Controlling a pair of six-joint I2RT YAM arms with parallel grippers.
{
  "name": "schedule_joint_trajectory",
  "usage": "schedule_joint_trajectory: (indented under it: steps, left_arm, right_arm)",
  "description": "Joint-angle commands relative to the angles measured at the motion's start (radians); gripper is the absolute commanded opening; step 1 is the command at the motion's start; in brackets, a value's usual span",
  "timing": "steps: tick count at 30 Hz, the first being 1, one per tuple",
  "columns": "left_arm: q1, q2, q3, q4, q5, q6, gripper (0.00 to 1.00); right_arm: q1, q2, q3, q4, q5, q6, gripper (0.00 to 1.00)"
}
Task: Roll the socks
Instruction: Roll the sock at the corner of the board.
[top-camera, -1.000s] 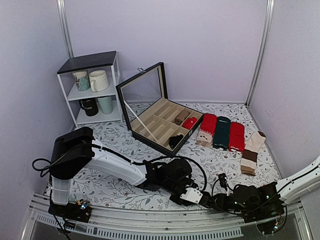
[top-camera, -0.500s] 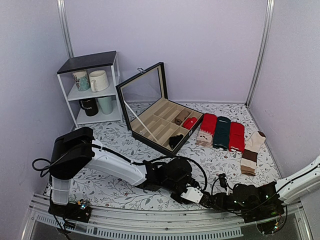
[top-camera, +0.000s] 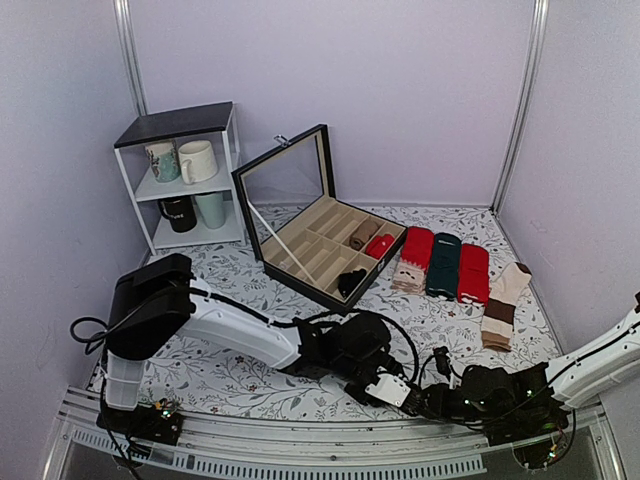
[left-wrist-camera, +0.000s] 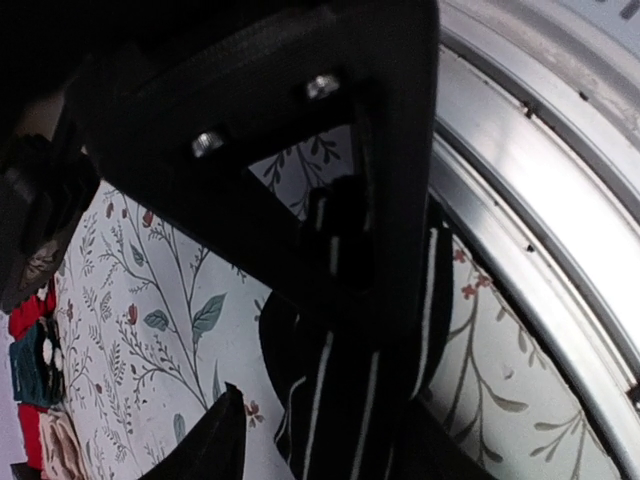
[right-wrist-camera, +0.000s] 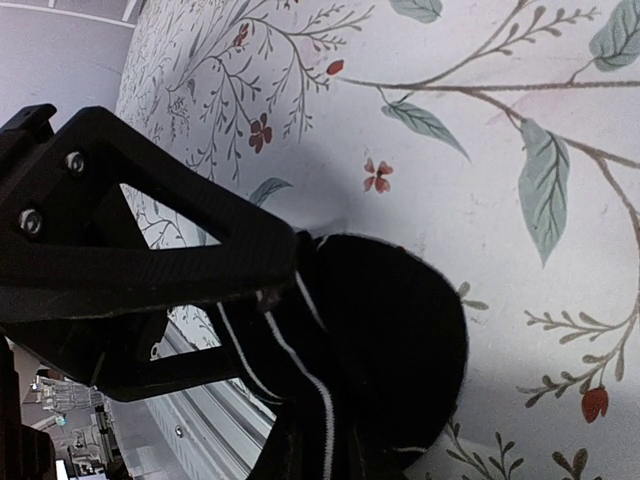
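The socks (left-wrist-camera: 340, 390) are black with thin white stripes, bunched on the floral cloth beside the front rail. In the right wrist view the socks (right-wrist-camera: 390, 340) form a rounded lump. My left gripper (left-wrist-camera: 325, 450) is open, one finger on each side of the fabric, with a gap at its left fingertip (left-wrist-camera: 215, 440). My right gripper (right-wrist-camera: 330, 465) is shut on the striped fabric, which runs down into its jaws. From above, the left gripper (top-camera: 395, 390) and right gripper (top-camera: 437, 398) meet low at the table's near edge and hide the socks.
A metal rail (left-wrist-camera: 540, 220) runs right next to the socks. Farther back are an open black compartment box (top-camera: 300, 185), red and green socks (top-camera: 445, 265), cream-and-brown socks (top-camera: 505, 300) and a white shelf with mugs (top-camera: 185, 175).
The left arm has shifted slightly to the right along the front edge, and its jaws have spread a little. The right gripper has stayed shut.
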Motion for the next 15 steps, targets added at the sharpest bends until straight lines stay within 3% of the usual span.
schedule_joint_trajectory:
  steps: [1, 7, 13, 14, 15]
  left_arm:
    - [0.010, 0.066, 0.086, -0.105, 0.042, 0.016, 0.50]
    - [0.014, 0.144, 0.191, -0.280, 0.093, -0.002, 0.50]
    - [0.015, 0.186, 0.200, -0.320, 0.112, -0.055, 0.50]
    - [0.016, 0.190, 0.204, -0.334, 0.122, -0.062, 0.62]
    - [0.019, 0.191, 0.209, -0.346, 0.147, -0.071, 0.92]
  right_arm:
    - [-0.005, 0.025, -0.028, -0.170, -0.070, -0.014, 0.07]
    - [-0.005, 0.022, -0.027, -0.171, -0.073, -0.023, 0.08]
    - [-0.006, 0.021, -0.025, -0.171, -0.072, -0.033, 0.07]
    - [-0.006, 0.021, -0.025, -0.172, -0.072, -0.033, 0.07]
    - [-0.006, 0.022, -0.025, -0.172, -0.073, -0.034, 0.07]
